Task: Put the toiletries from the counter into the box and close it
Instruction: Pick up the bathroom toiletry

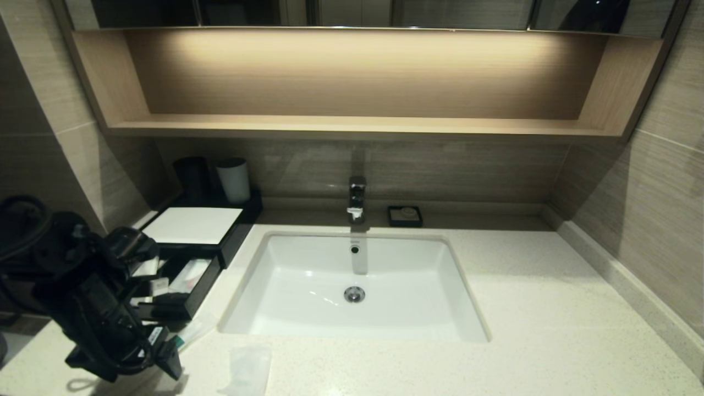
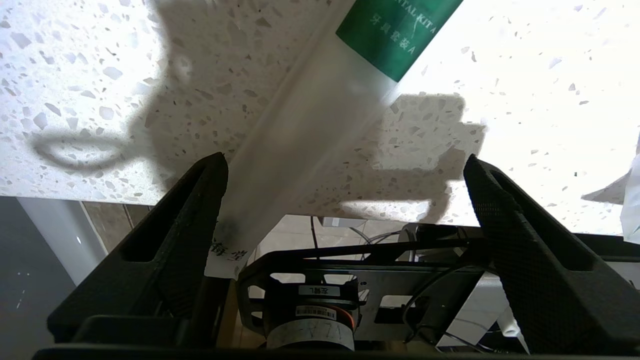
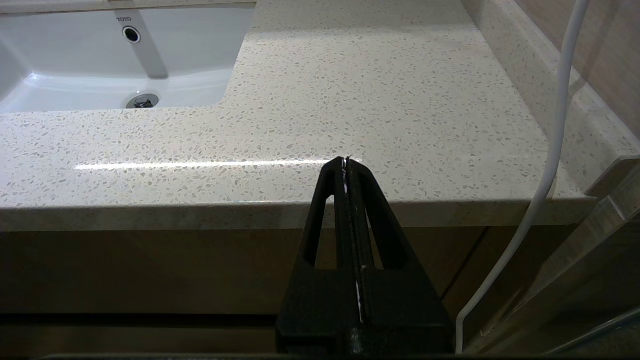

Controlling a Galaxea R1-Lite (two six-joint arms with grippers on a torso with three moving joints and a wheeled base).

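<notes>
The box (image 1: 192, 225) stands at the counter's (image 1: 550, 330) back left with its drawer (image 1: 204, 281) pulled out; pale packets lie in its compartments. A long clear packet with a green label (image 1: 188, 332) lies on the counter in front of the drawer. My left gripper (image 1: 168, 355) is open at the counter's front edge. In the left wrist view the packet (image 2: 320, 130) runs between the wide-apart fingers, its end against one finger (image 2: 200, 210). A translucent white sachet (image 1: 247, 369) lies just right of it and shows in the left wrist view (image 2: 631, 200). My right gripper (image 3: 346, 161) is shut and empty, low before the counter's front edge.
A white sink (image 1: 286, 264) with a tap (image 1: 356, 198) fills the counter's middle. A dark cup (image 1: 192, 177) and a pale cup (image 1: 234, 180) stand behind the box. A black soap dish (image 1: 405, 215) sits right of the tap. A wooden shelf (image 1: 357, 126) hangs above.
</notes>
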